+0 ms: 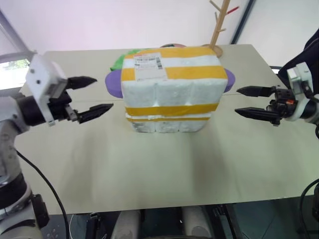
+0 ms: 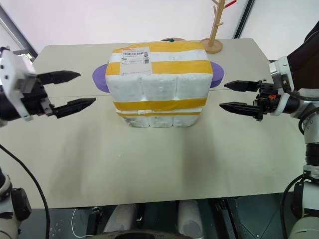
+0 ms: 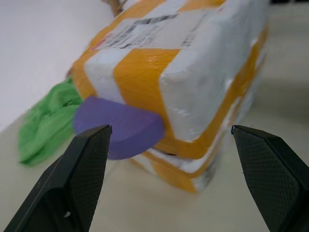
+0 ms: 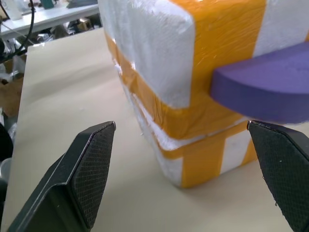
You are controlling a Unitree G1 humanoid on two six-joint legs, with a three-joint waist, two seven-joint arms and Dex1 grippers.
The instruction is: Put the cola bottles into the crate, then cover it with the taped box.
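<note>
Left eye view: taped box [image 1: 171,87] sits over crate [image 1: 167,123]. Both grippers, left [image 1: 94,94] and right [image 1: 247,102], hover released beside it. Foam looks light, stiff, crumbly; hold opposite side walls.

Looking along my right gripper [image 4: 181,130], I am seeing its two black fingers [image 4: 91,169] standing wide apart with nothing between them, both clear of the taped box [image 4: 159,53]. The box is sitting over the crate [image 4: 198,157], its yellow tape stripes running down the near corner, with a thin seam showing where the white foam of one is meeting the other just above the beige table [image 4: 63,87]. A purple foam handle [image 4: 270,84] is jutting out from the box's side, hanging above the crate's taped base.
</note>
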